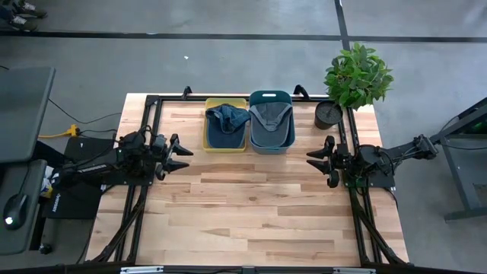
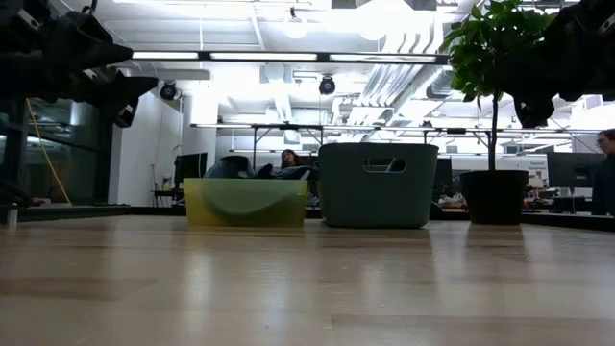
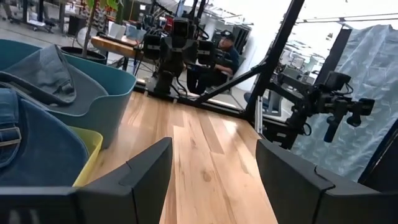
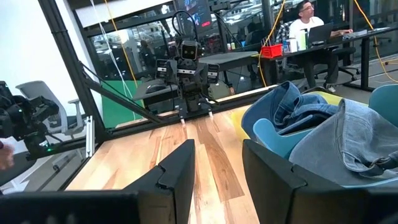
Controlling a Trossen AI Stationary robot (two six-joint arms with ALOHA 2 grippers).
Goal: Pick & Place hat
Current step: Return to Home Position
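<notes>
A blue denim hat lies in the yellow bin at the table's far side. A grey hat lies in the teal bin beside it. The wrist views show both: the denim hat and the grey hat. My left gripper hovers open over the table's left side. My right gripper hovers open over the right side. Neither touches anything.
A potted plant in a dark pot stands at the far right corner, right of the teal bin. Bare wood spreads between the two grippers and toward the near edge. A black frame runs along the far and side edges.
</notes>
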